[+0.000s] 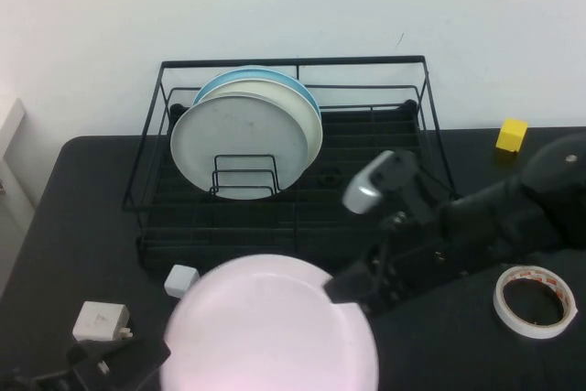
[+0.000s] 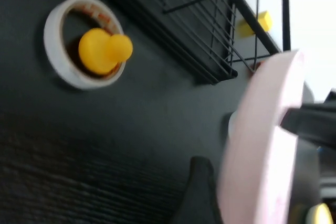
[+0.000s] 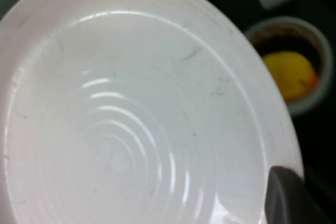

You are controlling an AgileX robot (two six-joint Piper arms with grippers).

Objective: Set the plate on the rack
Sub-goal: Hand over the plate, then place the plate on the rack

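Note:
The pale pink plate (image 1: 270, 327) is held up above the near table, in front of the black wire rack (image 1: 293, 63). My left gripper (image 1: 151, 352) is at the plate's left edge; in the left wrist view (image 2: 252, 192) the plate (image 2: 262, 140) stands edge-on between its jaws, with a dark finger (image 2: 199, 192) against one face. My right gripper (image 1: 346, 287) is at the plate's right edge; in the right wrist view (image 3: 283, 198) one finger (image 3: 289, 200) lies over the rim of the plate (image 3: 131, 119). Both look shut on the plate.
The rack holds a grey-white plate (image 1: 238, 139), a cream plate (image 1: 307, 121) and a light blue plate (image 1: 243, 75). A tape roll (image 1: 536, 301) lies at the right, and a yellow cube (image 1: 512, 134) at the back right. A white block (image 1: 180, 279) and a white adapter (image 1: 101, 320) lie at the left. Another tape ring with a yellow object (image 3: 291, 72) lies under the plate.

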